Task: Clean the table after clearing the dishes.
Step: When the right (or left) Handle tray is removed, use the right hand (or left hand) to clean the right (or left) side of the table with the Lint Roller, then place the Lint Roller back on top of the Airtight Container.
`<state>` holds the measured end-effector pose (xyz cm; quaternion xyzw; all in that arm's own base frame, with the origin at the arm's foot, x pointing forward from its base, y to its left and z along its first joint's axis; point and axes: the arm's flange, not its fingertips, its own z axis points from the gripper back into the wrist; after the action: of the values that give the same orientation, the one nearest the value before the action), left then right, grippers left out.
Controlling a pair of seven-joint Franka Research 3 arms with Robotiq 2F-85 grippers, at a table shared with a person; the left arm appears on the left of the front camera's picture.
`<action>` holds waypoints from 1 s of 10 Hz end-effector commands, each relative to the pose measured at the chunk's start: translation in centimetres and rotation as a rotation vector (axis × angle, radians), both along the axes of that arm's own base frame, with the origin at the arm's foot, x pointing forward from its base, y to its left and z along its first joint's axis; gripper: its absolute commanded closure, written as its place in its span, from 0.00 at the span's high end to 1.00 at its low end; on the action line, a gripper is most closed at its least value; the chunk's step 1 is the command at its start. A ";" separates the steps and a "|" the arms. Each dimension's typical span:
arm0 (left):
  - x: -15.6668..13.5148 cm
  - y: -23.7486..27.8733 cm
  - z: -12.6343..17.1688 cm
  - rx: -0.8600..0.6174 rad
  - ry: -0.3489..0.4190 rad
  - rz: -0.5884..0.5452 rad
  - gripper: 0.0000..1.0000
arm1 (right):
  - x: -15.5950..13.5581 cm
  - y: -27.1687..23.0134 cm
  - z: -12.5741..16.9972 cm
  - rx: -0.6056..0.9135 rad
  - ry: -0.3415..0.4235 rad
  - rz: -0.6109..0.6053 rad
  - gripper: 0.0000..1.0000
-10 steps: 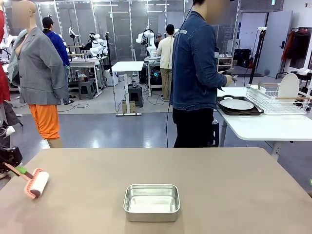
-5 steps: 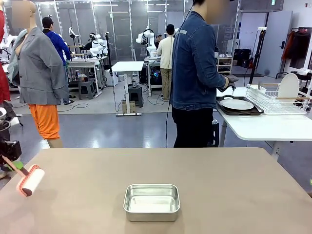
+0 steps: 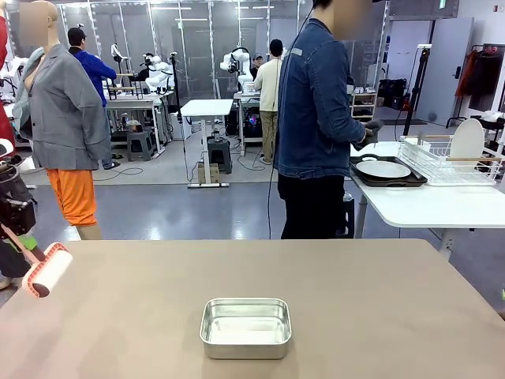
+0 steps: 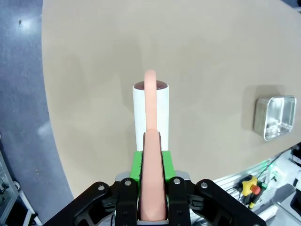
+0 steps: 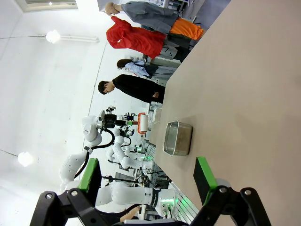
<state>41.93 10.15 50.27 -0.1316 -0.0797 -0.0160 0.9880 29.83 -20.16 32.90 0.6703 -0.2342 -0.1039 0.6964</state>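
While left tool (image 4: 153, 188) clamps pink-handled white roller (image 4: 150, 110) | right tool (image 5: 148, 181) wide | matte table (image 3: 355, 300), steel pan (image 3: 245, 327)

Steel pan (image 3: 245, 328) near-centre on the table (image 3: 379, 300) — roller (image 3: 47, 270) over its left edge.

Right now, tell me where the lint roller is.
The lint roller is held in the left gripper above the table's left edge in the front view, well left of the steel pan.
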 end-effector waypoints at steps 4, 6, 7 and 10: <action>0.6 0.7 -1.3 -0.007 0.010 0.005 0.20 | -0.3 0.2 0.2 0.004 -0.006 0.000 1.00; 0.6 0.7 -1.3 -0.007 0.010 0.005 0.20 | -0.3 0.2 0.2 0.004 -0.006 0.000 1.00; 0.6 0.7 -1.3 -0.007 0.010 0.005 0.20 | -0.3 0.2 0.2 0.004 -0.006 0.000 1.00; 0.6 0.7 -1.3 -0.007 0.010 0.005 0.20 | -0.3 0.2 0.2 0.004 -0.006 0.000 1.00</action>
<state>42.53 10.63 48.76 -0.1359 -0.0666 -0.0108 0.9884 29.83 -20.15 32.90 0.6703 -0.2342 -0.1040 0.6964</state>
